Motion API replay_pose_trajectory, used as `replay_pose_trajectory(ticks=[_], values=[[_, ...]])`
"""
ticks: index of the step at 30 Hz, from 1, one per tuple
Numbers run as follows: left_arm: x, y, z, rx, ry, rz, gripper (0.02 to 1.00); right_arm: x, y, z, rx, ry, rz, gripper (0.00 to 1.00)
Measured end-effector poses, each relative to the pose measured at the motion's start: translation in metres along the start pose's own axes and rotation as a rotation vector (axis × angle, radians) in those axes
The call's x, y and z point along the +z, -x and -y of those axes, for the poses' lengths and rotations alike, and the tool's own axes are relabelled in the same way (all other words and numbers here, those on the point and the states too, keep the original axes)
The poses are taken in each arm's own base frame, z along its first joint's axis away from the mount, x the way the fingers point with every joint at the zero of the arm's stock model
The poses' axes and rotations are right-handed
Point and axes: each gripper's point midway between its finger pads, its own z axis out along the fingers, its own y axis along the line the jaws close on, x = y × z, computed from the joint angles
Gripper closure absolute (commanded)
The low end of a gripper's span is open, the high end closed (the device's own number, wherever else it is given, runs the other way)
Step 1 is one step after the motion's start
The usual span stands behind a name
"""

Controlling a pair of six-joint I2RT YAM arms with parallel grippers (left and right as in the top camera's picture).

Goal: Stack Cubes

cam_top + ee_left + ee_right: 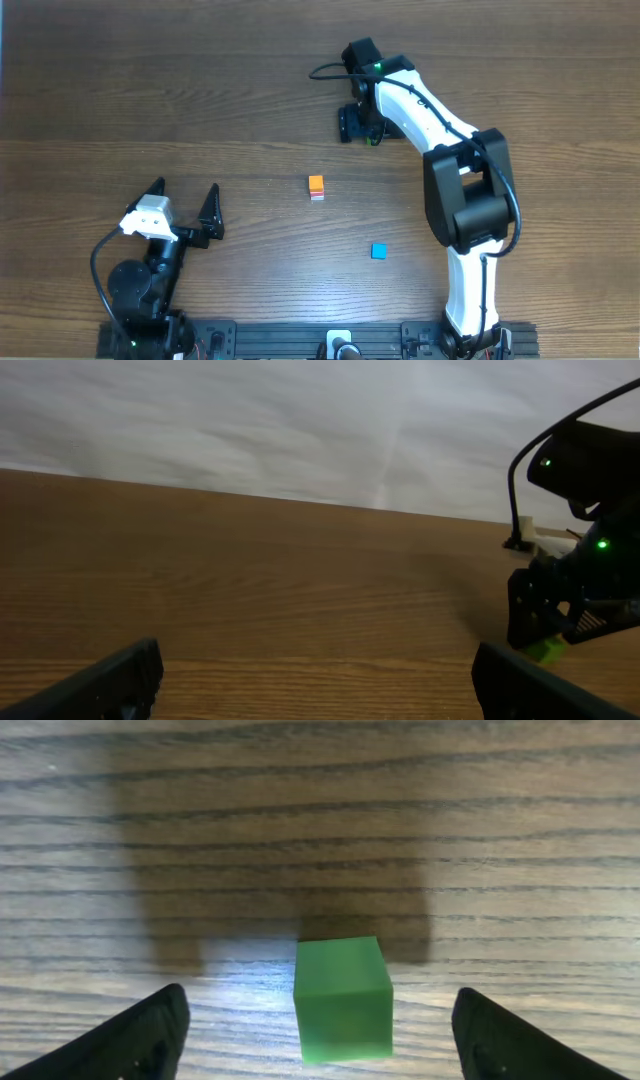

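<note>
Wooden table (200, 90), brown grain, spans the whole top view. There is wide bare room at upper left and along the right side, and no table edge shows near the work. The white-and-black right arm (440, 120) reaches from the lower right up to the upper middle of the frame. The black left arm (150, 270) sits folded at lower left. Right tool (320, 1005) is spread wide. The fingers stand either side of the small green cube (343, 998) with a clear gap on both sides, not touching it. In the top view this tool (362, 125) sits in the upper middle, with the cube on the table beneath it. Left tool (185, 200) is also spread and holds nothing; it is well apart from all cubes. Small orange cube (316, 184) lies at frame centre with a pale band along its lower edge. I cannot tell whether that band is another cube beneath it. Small blue cube (379, 251) lies lower right of centre, apart from the orange one. Judgement: the green cube looks rigid, light and smooth-faced, probably plastic or painted wood, so a little slippery. Best hold is on two opposite flat faces at mid-height, square to the fingers, so it does not twist. The path down-frame to the orange cube looks open.
</note>
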Motion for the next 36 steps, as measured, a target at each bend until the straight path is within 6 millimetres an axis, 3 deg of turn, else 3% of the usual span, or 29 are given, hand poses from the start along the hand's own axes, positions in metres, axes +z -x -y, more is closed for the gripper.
replay_pose_trajectory(ticks=[10, 19, 36], values=[[0.0, 0.0, 0.0, 0.0, 0.0, 0.0, 0.018, 0.0013, 0.0028, 0.0, 0.003, 0.003, 0.009, 0.424], [0.0, 0.0, 0.0, 0.0, 0.0, 0.0, 0.018, 0.0016, 0.0037, 0.0037, 0.015, 0.002, 0.009, 0.527], [0.0, 0.0, 0.0, 0.0, 0.0, 0.0, 0.018, 0.0018, 0.0072, 0.0039, 0.019, 0.005, 0.022, 0.614]])
